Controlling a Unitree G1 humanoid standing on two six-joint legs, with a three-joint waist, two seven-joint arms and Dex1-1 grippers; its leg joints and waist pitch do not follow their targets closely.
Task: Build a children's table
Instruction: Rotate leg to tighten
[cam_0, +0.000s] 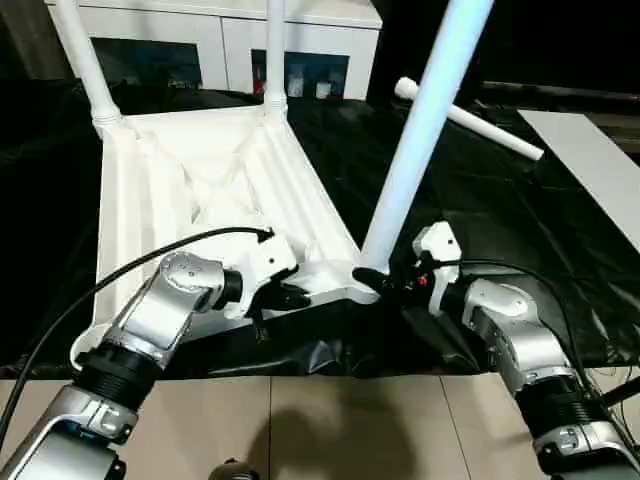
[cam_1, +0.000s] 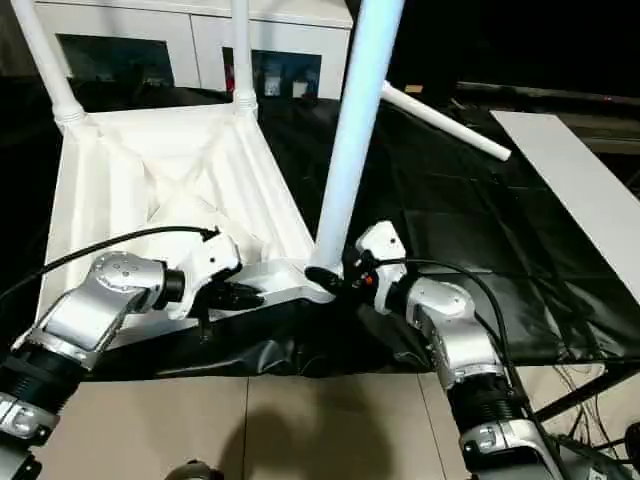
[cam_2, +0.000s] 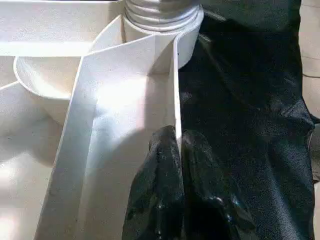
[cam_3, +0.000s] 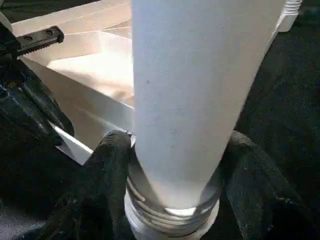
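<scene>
The children's table top (cam_0: 200, 180) lies upside down on a black cloth, ribbed underside up. Two white legs (cam_0: 85, 60) (cam_0: 275, 50) stand in its far corners. A third leg (cam_0: 420, 130) rises at a tilt from the near right corner socket. My right gripper (cam_0: 375, 280) is at this leg's threaded base; in the right wrist view its black fingers (cam_3: 107, 165) press against both sides of the leg (cam_3: 190, 100). My left gripper (cam_0: 295, 297) is shut on the top's thin front rim (cam_2: 176, 90), just left of that corner. A loose leg (cam_0: 480, 125) lies on the cloth at the back right.
The black cloth (cam_0: 450, 190) hangs over the platform's near edge above a tiled floor (cam_0: 320, 420). A long flat white board (cam_0: 590, 160) lies at the right. A white cabinet (cam_0: 230, 30) with glass-fronted doors stands behind the table.
</scene>
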